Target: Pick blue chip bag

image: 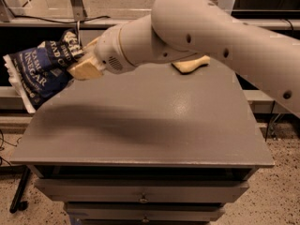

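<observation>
The blue chip bag (40,69) is a crinkly navy bag with white lettering and white edges. It hangs in the air at the left, above and just off the grey table's (140,125) left edge. My gripper (82,62) is at the bag's right side, its tan fingers (85,71) shut on the bag's upper right part. The white arm reaches in from the right across the top of the view and hides the back of the table.
A yellow sponge (190,64) lies on the table behind the arm at the back right. Drawers (140,193) sit under the table top. A shelf and metal frame legs (77,1) stand behind the table.
</observation>
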Available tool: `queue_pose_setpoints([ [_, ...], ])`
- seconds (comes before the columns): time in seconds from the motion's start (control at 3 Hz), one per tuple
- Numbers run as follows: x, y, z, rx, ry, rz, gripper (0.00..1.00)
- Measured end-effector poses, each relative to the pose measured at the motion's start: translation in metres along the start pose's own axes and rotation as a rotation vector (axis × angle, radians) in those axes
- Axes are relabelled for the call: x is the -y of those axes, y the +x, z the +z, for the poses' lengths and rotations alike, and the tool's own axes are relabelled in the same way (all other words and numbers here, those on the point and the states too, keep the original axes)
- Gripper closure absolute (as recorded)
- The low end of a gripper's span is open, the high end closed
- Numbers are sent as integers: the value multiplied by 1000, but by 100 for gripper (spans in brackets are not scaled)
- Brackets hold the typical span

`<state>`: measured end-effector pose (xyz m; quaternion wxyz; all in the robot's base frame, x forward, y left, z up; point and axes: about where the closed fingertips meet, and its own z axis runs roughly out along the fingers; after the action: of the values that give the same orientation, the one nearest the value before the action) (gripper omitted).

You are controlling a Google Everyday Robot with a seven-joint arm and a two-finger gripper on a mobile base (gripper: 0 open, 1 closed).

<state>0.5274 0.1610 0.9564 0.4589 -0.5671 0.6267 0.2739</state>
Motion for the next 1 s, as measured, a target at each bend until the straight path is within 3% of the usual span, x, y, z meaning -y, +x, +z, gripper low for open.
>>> queue_pose_setpoints([
  [0.33,32,-41,-35,53,151,-122,100],
  [1.0,37,-47,-39,46,169,-150,100],
])
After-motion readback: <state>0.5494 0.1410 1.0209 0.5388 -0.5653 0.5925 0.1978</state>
